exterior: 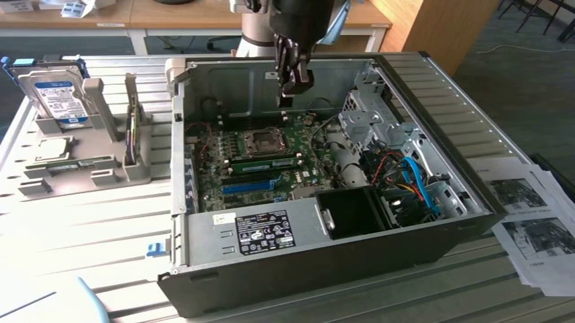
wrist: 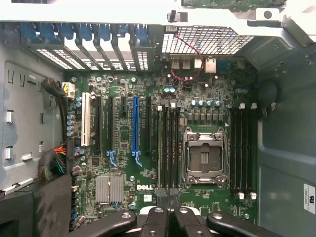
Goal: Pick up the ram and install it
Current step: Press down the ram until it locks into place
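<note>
1. One hand (exterior: 289, 91) hung over the motherboard (exterior: 211, 182), above and just behind the CPU socket (exterior: 265, 140). Its fingers were clenched together, with nothing visible between them.
2. From the wrist, the hand (wrist: 168, 219) lined up with the dark memory slots (wrist: 168, 148) just beside the CPU socket (wrist: 205, 158).
3. The ram (exterior: 268, 163) lay along those slots, just in front of the CPU socket, apparently seated rather than held; this was a judgement.
4. Handling, as judged: the ram was light, stiff and thin, but fragile at its chips and contact edge.
5. The recommended grip was across the bare long edge or at the short ends, with the faces kept parallel to the slot.
</note>
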Robot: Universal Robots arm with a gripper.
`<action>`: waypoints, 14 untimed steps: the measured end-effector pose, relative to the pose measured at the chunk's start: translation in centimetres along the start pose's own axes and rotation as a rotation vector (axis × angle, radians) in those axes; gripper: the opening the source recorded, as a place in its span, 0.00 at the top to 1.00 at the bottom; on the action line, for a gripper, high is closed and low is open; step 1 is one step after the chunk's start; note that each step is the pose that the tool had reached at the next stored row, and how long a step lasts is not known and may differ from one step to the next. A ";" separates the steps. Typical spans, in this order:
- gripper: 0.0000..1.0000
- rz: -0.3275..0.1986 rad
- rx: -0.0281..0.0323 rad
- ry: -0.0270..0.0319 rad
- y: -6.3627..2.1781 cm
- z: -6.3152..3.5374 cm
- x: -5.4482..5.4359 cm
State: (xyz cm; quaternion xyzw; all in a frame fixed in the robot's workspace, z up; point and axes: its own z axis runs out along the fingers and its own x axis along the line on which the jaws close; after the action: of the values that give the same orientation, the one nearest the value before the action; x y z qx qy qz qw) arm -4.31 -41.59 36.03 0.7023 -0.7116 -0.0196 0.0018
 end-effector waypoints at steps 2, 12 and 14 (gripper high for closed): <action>0.91 0.000 0.0000 0.0000 0.00 0.00 0.0; 0.91 0.003 0.0000 0.0001 0.00 0.00 0.0; 0.91 0.023 0.0006 -0.0007 0.00 0.01 0.0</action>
State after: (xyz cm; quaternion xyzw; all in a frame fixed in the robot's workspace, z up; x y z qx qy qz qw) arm -4.31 -41.58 36.02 0.6940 -0.7197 -0.0196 0.0015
